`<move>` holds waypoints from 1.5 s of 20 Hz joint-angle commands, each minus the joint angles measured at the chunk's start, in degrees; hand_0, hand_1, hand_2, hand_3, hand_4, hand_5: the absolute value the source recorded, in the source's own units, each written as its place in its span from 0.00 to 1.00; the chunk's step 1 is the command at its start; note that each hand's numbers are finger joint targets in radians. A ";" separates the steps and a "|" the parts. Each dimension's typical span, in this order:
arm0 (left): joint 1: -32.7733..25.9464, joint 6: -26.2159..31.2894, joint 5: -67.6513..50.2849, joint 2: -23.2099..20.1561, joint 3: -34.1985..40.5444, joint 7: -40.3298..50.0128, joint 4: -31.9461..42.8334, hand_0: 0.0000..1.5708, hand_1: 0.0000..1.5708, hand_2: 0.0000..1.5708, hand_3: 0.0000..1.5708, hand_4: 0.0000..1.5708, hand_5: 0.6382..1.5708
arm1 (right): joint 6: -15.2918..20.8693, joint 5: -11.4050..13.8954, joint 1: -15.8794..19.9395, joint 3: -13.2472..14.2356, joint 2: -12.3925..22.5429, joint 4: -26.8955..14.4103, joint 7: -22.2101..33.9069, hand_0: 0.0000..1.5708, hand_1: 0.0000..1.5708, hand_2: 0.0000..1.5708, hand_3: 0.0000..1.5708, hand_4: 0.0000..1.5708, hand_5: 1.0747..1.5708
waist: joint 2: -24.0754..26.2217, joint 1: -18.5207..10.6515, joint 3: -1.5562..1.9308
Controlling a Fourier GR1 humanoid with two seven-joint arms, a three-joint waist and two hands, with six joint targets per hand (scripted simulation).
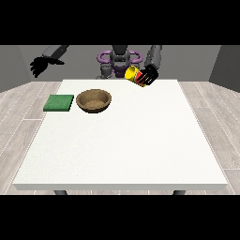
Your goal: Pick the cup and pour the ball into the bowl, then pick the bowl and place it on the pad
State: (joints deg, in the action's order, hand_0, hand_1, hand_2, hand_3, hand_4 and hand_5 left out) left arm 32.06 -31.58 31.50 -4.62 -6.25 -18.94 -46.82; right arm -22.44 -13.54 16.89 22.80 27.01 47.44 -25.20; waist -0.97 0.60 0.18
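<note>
One cup point(133, 75) gripped by a robot hand point(149, 77); one bowl point(94, 101), one pad point(59, 103).

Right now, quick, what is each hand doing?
Hand at the view's right: shut on the cup, tipped sideways above the table.
Hand at the view's left: holds nothing, fingers relaxed.

The black hand at the view's right point(149, 76) hangs at the end of a grey forearm that comes steeply down from the shoulder, and its dark fingers are curled round a tilted yellow and red cup point(134, 75) (mouth turned towards the view's left). The other black hand, at the view's left point(39, 65), is raised out to the side on a grey arm, wrist bent, its fingers drooping loosely downward and holding nothing.
</note>
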 commanded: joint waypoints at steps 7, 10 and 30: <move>3.55 2.63 16.29 2.72 -8.77 19.58 -4.63 0.87 0.87 1.00 1.00 0.73 0.99 | 0.81 1.57 -1.21 0.54 0.73 -7.20 -3.67 0.00 0.00 0.12 0.00 0.00 0.97 | 3.50 -3.81 -0.13; 6.10 -0.71 23.01 4.51 -11.70 23.70 -3.53 0.86 0.86 1.00 1.00 0.67 1.00 | 1.37 2.35 -0.90 0.00 -1.46 -8.35 -8.11 0.00 0.00 0.00 0.00 0.00 0.97 | 1.06 -3.55 -0.11; 13.13 11.11 45.75 4.61 -31.73 45.07 -8.50 0.18 0.18 1.00 1.00 0.55 1.00 | 2.88 2.99 10.50 -1.30 0.60 -12.04 -4.12 0.00 0.00 0.00 0.19 0.00 0.91 | -2.87 -0.97 -0.13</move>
State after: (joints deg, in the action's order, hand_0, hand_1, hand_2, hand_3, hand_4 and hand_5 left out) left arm 43.65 -23.06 73.61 -0.03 -35.14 23.76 -54.18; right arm -19.25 -10.58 26.35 21.57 27.92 36.06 -27.34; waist -1.81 -0.94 0.03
